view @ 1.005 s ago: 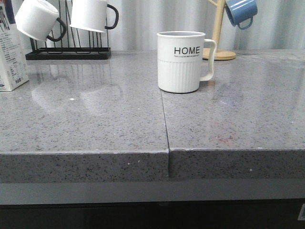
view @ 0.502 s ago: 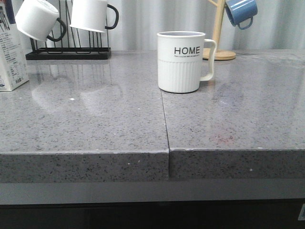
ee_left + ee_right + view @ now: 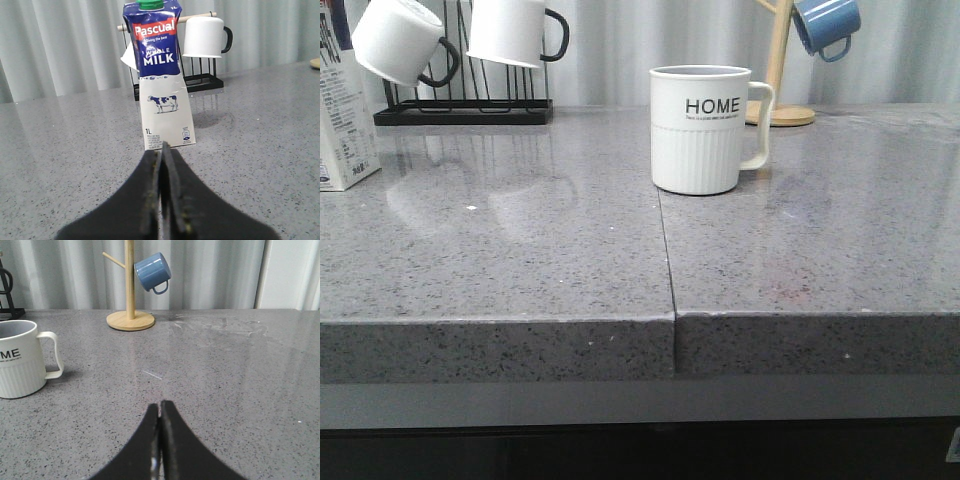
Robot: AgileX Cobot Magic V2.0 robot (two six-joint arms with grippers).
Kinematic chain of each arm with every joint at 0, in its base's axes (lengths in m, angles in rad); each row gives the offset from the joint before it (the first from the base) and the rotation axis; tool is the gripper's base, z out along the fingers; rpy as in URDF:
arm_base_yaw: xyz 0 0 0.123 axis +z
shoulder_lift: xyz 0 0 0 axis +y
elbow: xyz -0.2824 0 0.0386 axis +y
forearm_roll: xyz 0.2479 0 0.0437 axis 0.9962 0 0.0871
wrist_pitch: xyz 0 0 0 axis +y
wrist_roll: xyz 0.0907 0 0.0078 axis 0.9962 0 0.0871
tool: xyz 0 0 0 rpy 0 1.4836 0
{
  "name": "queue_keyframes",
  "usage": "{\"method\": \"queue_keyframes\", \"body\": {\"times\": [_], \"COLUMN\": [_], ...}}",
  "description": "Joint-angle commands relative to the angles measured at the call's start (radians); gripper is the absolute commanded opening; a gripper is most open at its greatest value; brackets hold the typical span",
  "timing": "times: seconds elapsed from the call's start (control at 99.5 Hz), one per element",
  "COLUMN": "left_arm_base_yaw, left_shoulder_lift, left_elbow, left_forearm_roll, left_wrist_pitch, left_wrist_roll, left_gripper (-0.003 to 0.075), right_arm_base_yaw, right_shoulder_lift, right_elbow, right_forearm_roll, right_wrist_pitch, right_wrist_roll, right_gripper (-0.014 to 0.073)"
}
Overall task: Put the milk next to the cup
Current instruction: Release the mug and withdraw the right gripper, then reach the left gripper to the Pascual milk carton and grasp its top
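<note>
While both grippers closed, milk (image 3: 164, 85) stands far from cup (image 3: 705, 130)

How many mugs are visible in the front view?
4. The HOME mug stands mid-counter. Two white mugs with black handles hang on the black rack at back left. A blue mug hangs on the wooden tree at back right. Others may be out of frame.

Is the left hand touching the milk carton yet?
Apart. In the left wrist view, grey countertop shows between the closed left hand and the milk carton standing beyond it.
</note>
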Motion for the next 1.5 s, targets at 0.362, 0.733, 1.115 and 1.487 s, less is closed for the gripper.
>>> {"method": "queue_keyframes", "body": {"times": [0.362,0.733,1.115,1.487], "left_arm_base_yaw": [-0.001,-0.001,-0.001,-0.001], "left_shoulder_lift": [-0.033,-0.033,0.069,0.547], "left_elbow": [0.051,0.051,-0.122,-0.56], "left_forearm_roll": [-0.009,-0.009,-0.281,-0.169], "left_wrist_pitch": [-0.079,-0.098,-0.019,0.253], "left_wrist_roll": [-0.006,-0.006,-0.05,-0.047], "left_gripper": [-0.002,-0.0021,-0.0021,-0.0021], "right_arm_base_yaw": [-0.006,-0.006,-0.006,-0.006], "right_shoulder_lift": [0.009,0.009,0.009,0.009], "right_elbow": [-0.024,-0.024,-0.024,-0.024], "right_forearm_roll": [-0.012,-0.012,-0.012,-0.012], "right_wrist_pitch": [-0.083,-0.083,-0.082,-0.082], "right_wrist_roll": [0.001,0.001,0.001,0.001], "right_gripper": [-0.0122,-0.0122,-0.0122,-0.0122]}}
